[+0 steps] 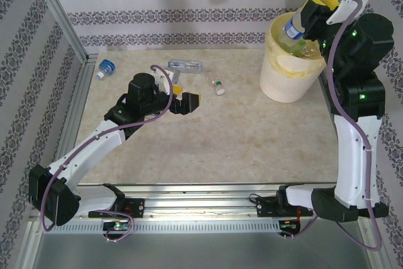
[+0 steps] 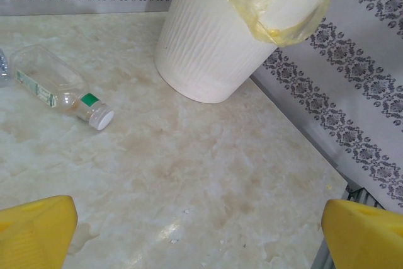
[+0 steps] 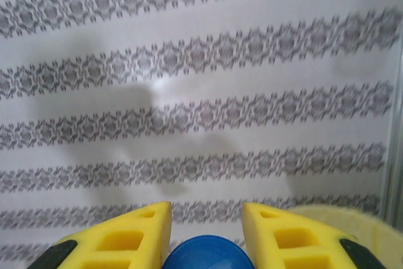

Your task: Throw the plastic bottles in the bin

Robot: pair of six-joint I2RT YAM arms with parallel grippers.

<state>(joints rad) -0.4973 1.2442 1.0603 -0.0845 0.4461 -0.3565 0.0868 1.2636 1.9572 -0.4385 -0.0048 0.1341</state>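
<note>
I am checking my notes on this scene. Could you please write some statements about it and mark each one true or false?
1. The right claw holds a bottle above the bin. True.
2. The left claw is shut on a bottle. False: it is open and holds nothing.
3. A white-capped bottle lies on the table. True.
4. The bin lies tipped on its side. False: it stands upright.
5. The held bottle has a red cap. False: its cap is blue.
</note>
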